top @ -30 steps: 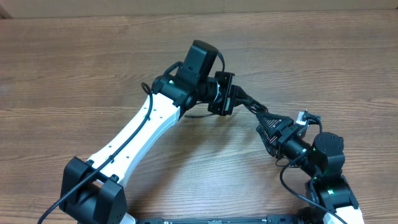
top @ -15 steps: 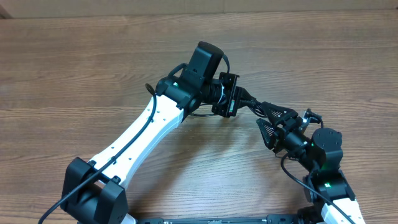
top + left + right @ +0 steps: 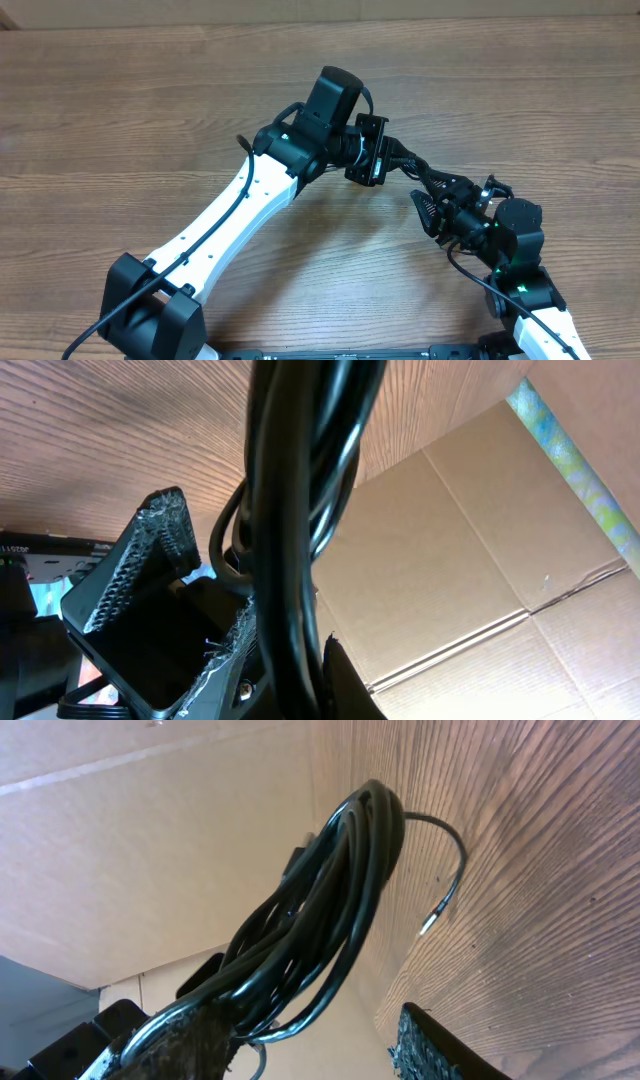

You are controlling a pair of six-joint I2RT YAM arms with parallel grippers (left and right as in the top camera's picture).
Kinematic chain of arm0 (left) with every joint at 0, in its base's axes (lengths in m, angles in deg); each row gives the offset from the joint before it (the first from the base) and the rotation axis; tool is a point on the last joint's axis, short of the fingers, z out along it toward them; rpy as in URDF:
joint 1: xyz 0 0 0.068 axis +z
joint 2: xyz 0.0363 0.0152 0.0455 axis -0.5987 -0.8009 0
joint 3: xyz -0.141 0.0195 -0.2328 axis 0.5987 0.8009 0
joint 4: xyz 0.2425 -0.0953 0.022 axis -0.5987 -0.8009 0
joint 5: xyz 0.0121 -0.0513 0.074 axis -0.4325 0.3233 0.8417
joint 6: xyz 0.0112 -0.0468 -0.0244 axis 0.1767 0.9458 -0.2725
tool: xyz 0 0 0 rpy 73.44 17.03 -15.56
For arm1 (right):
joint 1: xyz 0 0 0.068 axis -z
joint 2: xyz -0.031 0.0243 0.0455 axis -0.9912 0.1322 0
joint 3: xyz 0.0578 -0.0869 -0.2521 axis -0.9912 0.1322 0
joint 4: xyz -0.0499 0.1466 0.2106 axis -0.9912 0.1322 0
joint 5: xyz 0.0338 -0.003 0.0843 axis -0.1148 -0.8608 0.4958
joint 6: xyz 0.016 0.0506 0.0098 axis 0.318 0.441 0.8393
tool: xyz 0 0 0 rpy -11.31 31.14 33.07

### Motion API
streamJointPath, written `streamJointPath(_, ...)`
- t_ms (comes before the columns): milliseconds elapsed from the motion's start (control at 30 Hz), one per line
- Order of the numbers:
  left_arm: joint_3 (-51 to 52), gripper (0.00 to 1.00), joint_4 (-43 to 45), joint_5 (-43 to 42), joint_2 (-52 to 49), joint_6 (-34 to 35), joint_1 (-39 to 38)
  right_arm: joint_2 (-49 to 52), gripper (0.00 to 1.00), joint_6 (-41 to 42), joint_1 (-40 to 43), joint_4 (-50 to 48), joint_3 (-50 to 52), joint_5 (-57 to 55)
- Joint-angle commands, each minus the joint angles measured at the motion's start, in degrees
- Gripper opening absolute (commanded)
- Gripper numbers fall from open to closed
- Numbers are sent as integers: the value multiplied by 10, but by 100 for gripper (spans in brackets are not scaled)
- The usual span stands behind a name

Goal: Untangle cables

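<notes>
Surface: wood-grain table (image 3: 120,90); cardboard wall (image 3: 150,840) behind.
Cables (image 3: 330,890): black coil hangs above the table near centre, between both grippers; silver-tipped plug (image 3: 428,925) trails loose.
Left gripper (image 3: 385,155): fingers pinch the coil, likely anchoring it.
Right gripper (image 3: 432,197): at 4 o'clock from the left; fingers spread, coil resting against one, probably seeking a strand.

- Cables (image 3: 413,169): over the table (image 3: 150,90) centre, strung between both grippers.
- Left gripper (image 3: 390,157): at the cables' 10 o'clock end.
- Right gripper (image 3: 431,193): at the cables' 4 o'clock end.
</notes>
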Motion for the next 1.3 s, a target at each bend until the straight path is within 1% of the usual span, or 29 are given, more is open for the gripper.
streamJointPath(0, -13, 4, 7, -23, 12, 10, -12, 5, 53, 2, -3, 0, -7, -3)
streamJointPath(400, -13, 4, 6, -46, 12, 12, -30, 24, 53, 2, -3, -11, -7, -33)
streamJointPath(633, -13, 4, 18, -66, 12, 23, -33, 48, 43, -36, -3, -8, -7, -42)
streamJointPath(833, -13, 4, 26, -70, 12, 26, -32, 87, 41, -50, -3, 10, -7, -31)
streamJointPath(900, -13, 4, 26, -76, 12, 26, -30, 103, 33, -81, -3, 19, -7, -25)
streamJointPath(967, -13, 4, 26, -76, 12, 26, -25, 108, 30, -90, -3, 35, -7, -24)
streamJointPath(1033, -13, 4, 25, -76, 12, 26, -23, 108, 29, -100, -3, 37, -7, -22)
streamJointPath(1100, -13, 4, 25, -74, 12, 14, -21, 108, 28, -107, -3, 37, -7, -16)
streamJointPath(1267, -13, 4, 21, -65, 12, -48, -6, 108, 26, -111, -3, 37, -7, 3)
